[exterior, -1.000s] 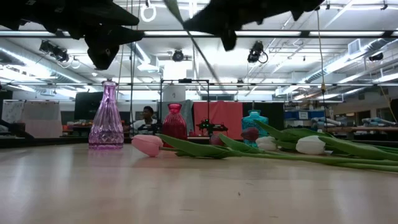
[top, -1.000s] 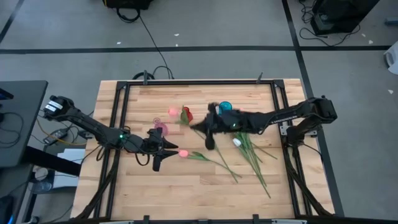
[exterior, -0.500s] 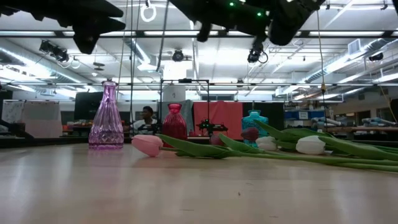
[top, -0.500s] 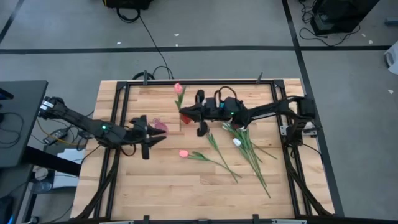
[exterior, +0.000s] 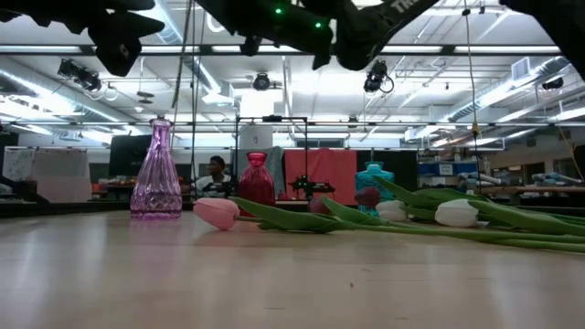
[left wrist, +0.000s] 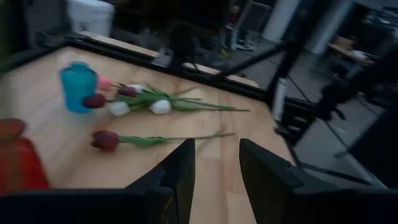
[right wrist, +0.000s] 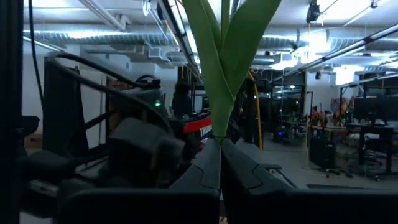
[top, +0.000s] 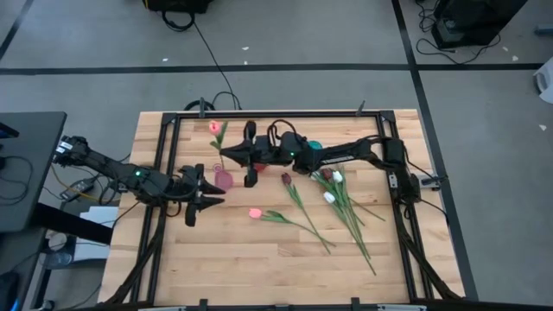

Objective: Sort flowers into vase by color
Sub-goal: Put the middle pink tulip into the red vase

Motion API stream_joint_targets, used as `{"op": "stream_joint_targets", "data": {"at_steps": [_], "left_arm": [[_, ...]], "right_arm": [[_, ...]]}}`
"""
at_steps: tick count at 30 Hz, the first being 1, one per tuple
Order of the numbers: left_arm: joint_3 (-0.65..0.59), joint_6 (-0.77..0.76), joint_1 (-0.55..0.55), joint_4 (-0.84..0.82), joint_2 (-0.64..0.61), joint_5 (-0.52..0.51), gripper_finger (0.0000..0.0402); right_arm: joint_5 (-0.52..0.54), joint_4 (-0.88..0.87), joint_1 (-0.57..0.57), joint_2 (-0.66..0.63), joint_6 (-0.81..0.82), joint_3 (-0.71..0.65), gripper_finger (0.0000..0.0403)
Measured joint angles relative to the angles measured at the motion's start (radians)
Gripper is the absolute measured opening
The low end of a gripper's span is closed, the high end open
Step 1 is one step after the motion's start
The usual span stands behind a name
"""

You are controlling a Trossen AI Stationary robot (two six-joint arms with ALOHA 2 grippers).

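Note:
My right gripper (top: 227,155) hovers over the table's far left part, beside the purple vase (top: 223,179), shut on a pink tulip whose head (top: 214,127) points toward the far edge. My left gripper (top: 210,189) is open and empty, just left of the purple vase. A red vase (exterior: 256,180) and a teal vase (top: 315,147) stand farther right. On the wood lie a pink tulip (top: 255,212), a maroon tulip (top: 285,179) and a bunch with white heads (top: 329,197). My right gripper pinches the pink tulip between its two shut fingers (right wrist: 208,168), on the green stem and leaves (right wrist: 219,81) below the head. In the high view it comes level from the table's right. The flower is lifted clear of the table.
The black frame rails (top: 168,147) run along the table's sides. In the left wrist view the teal vase (left wrist: 79,86), red vase (left wrist: 18,162) and lying flowers (left wrist: 160,107) show. The nearest strip of the table (top: 259,268) is bare wood. A person (exterior: 217,174) sits far behind.
My right gripper has carried the pink tulip up off the table and toward the table's left, from the middle to beside the purple vase, the head swinging toward the far edge. My left gripper has drawn back toward the table's left and slightly farther.

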Motion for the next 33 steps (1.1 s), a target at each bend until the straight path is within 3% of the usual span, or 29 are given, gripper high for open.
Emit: {"op": "stream_joint_targets", "data": {"at_steps": [4, 11, 17, 22, 33], "left_arm": [[0.0, -0.007, -0.001, -0.004, 0.0, 0.019, 0.0131], [-0.001, -0.026, -0.002, -0.017, 0.001, -0.005, 0.0131], [-0.01, -0.029, -0.002, -0.024, 0.002, -0.051, 0.0131], [-0.01, -0.028, -0.002, -0.017, 0.002, -0.073, 0.0131], [-0.01, -0.032, -0.002, -0.024, 0.002, -0.084, 0.0131]], "right_arm": [[-0.018, -0.047, -0.008, 0.021, -0.017, 0.043, 0.0007], [0.047, -0.416, -0.051, -0.119, -0.135, 0.037, 0.0007], [0.129, -0.412, -0.093, -0.184, -0.187, -0.086, 0.0007], [0.145, -0.303, -0.135, -0.194, -0.169, -0.176, 0.0007], [0.164, -0.276, -0.14, -0.193, -0.134, -0.235, 0.0007]]}}
